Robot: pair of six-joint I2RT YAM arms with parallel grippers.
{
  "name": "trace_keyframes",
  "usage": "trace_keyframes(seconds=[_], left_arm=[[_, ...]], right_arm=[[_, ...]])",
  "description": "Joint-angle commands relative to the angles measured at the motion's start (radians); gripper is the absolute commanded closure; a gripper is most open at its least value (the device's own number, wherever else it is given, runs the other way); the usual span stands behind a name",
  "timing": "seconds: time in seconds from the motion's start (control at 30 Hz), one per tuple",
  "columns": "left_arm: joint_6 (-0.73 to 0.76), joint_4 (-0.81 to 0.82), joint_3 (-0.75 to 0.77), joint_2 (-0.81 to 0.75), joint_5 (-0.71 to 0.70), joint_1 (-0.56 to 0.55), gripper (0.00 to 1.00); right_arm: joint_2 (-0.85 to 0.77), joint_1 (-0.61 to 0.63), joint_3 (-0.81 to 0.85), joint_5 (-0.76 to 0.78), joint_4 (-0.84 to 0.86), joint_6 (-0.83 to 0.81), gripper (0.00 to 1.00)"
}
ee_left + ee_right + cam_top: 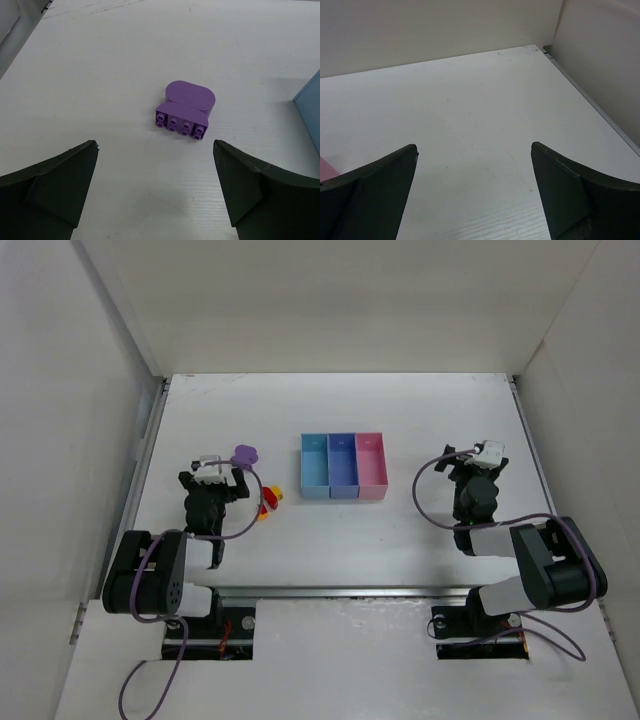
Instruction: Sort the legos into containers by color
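Note:
A purple lego [186, 111] lies on the white table with its studs facing my left gripper [155, 144]. That gripper is open and empty, and the brick sits a short way ahead of its fingertips. From above, the purple lego [246, 454] is just beyond and right of the left gripper [222, 472]. A red lego [265, 506] and a yellow-orange lego [276, 495] lie together to the gripper's right. The containers stand in a row mid-table: light blue [316, 468], periwinkle [343, 468], pink [371, 468]. My right gripper [472, 462] [474, 146] is open over bare table, right of the pink bin.
White walls enclose the table on the left, back and right. The light blue bin's edge [311, 107] shows at the right of the left wrist view. A pink bin corner [326, 169] shows at the left of the right wrist view. A purple cable [252, 510] loops beside the left arm.

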Motion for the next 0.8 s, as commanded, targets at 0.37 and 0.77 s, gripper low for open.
trace_keyframes(seconds=[0.37, 0.77], left_arm=[[0.237, -0.298, 0.136, -0.366, 0.199, -0.051, 0.00], [0.463, -0.753, 0.817, -0.384, -0.378, -0.145, 0.00]], right_arm=[[-0.109, 0.083, 0.784, 0.148, -0.972, -0.297, 0.00], [-0.081, 0.222, 1.085, 0.051, -0.972, -0.629, 0.00]])
